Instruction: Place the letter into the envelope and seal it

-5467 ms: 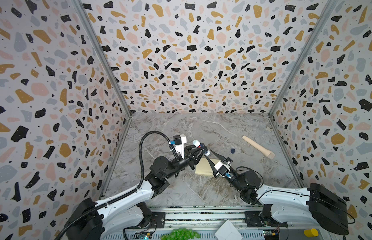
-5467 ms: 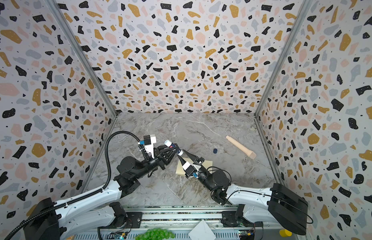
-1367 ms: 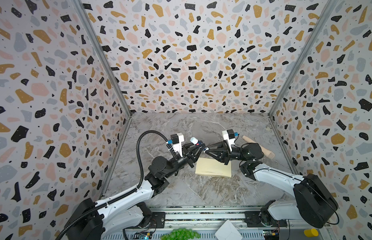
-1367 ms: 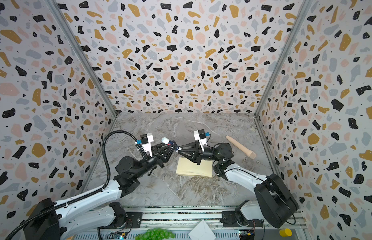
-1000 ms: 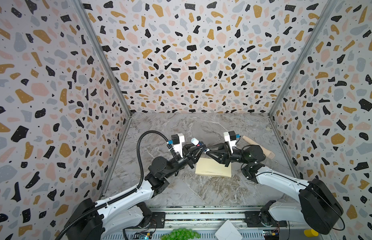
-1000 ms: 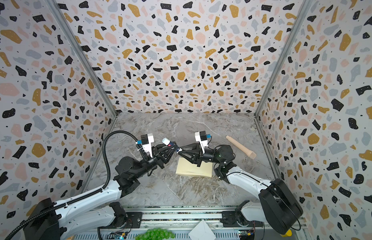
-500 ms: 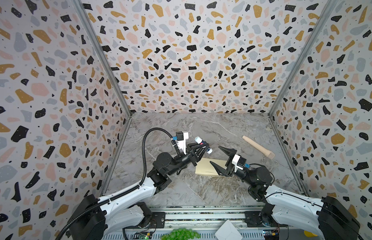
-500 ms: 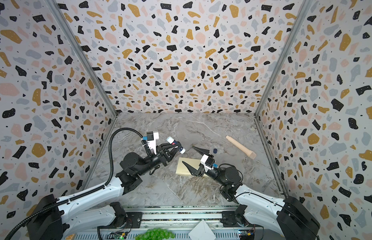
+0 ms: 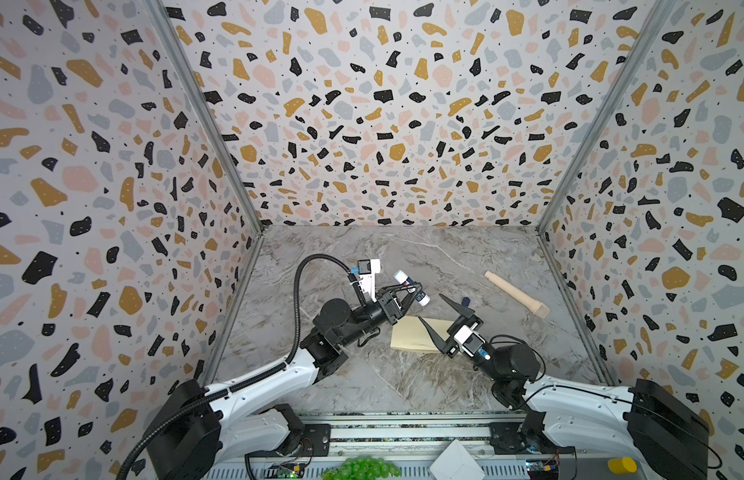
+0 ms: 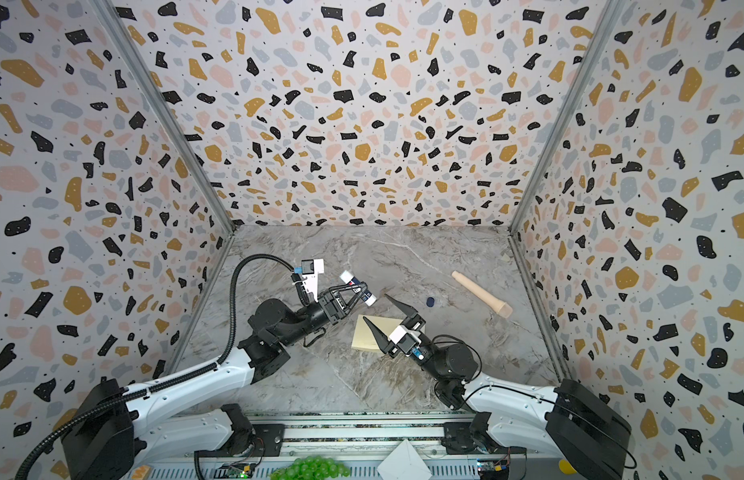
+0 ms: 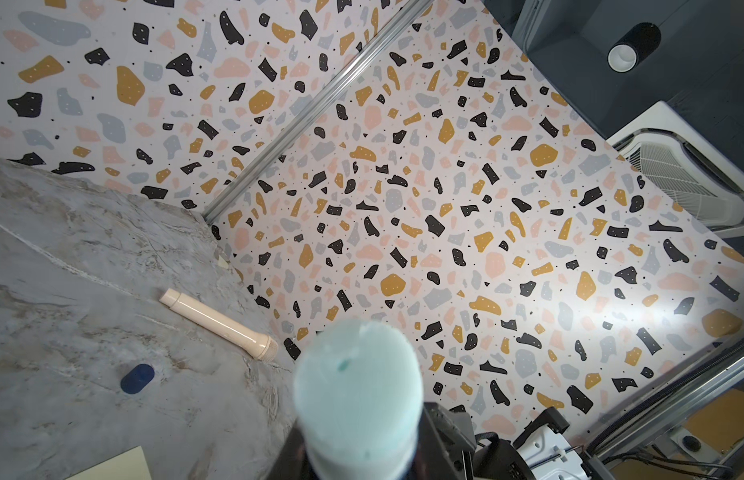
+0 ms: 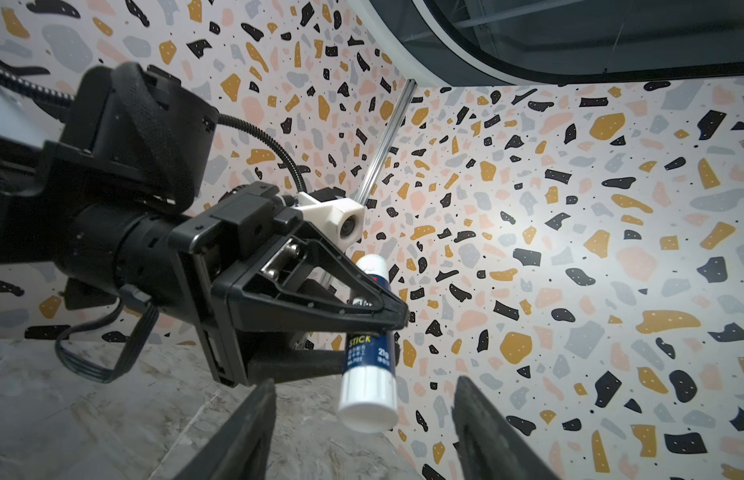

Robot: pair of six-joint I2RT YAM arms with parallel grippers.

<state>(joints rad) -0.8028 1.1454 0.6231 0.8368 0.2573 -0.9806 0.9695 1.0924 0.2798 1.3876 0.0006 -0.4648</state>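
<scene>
The cream envelope (image 9: 405, 338) (image 10: 362, 338) lies flat on the marble floor, and one corner of it shows in the left wrist view (image 11: 112, 465). The letter is out of view. My left gripper (image 9: 416, 289) (image 10: 362, 286) (image 12: 386, 328) is raised above the floor and shut on a glue stick (image 9: 411, 286) (image 10: 357, 286) (image 12: 368, 374), whose pale uncapped end (image 11: 357, 395) faces the left wrist camera. My right gripper (image 9: 430, 307) (image 10: 375, 306) (image 12: 364, 380) hovers over the envelope's far edge. It is open, with the stick's white base just in front of its fingers, untouched.
A dark blue cap (image 9: 465, 300) (image 10: 430, 301) (image 11: 137, 378) lies on the floor right of the grippers. Beyond it lies a tan wooden handle (image 9: 515, 293) (image 10: 482, 294) (image 11: 218, 318) near the right wall. Green grapes (image 9: 362, 467) and a white folded paper (image 9: 455, 461) sit by the front rail.
The right arm drew back slightly right from the glue stick, and its jaws opened wide, then narrowed a little. The left gripper shifted slightly right, still holding the stick.
</scene>
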